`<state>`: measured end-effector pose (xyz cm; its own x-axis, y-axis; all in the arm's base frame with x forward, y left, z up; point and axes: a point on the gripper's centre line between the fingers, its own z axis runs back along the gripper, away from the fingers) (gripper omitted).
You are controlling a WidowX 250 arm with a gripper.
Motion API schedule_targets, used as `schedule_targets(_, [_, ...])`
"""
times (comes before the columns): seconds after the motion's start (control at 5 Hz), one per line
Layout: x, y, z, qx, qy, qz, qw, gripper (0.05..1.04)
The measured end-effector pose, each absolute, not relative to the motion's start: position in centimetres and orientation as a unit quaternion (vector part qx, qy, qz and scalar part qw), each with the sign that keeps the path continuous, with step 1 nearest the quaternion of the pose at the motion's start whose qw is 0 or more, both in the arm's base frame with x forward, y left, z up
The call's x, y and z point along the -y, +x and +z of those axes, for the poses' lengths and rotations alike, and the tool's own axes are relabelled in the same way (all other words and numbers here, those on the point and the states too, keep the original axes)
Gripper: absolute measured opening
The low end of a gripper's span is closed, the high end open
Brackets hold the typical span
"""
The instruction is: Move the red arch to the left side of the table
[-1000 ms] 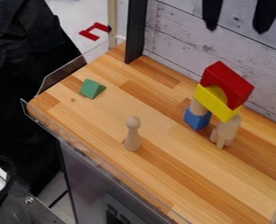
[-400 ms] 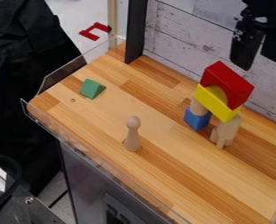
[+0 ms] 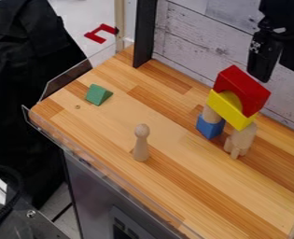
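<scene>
Sitting near the spread pincer (image 3: 276,73), slightly lower, is the red arch (image 3: 244,86).

Hand (image 3: 278,75): lower in view and farther right than at first.
Fingers (image 3: 263,60): appear closer together.

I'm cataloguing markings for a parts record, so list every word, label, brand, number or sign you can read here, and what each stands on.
No text can be read for certain.
Gripper: small pale marks, too small to read.
Grey front below the table: dark shapes low down, too unclear to tell whether they are print.
Red arch, yellow block, blue block, green wedge: none seen.
</scene>
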<state>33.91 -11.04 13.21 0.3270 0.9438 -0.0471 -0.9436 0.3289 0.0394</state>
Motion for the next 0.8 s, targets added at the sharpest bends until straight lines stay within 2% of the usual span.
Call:
schedule_targets(0.2, [10.48, 33.6, 12.74, -0.036, 0.012, 0.575, 0.817, 0.999])
schedule_targets(0.8, [9.68, 33.17, 11.91, -0.061, 0.01, 0.586, 0.808, 0.999])
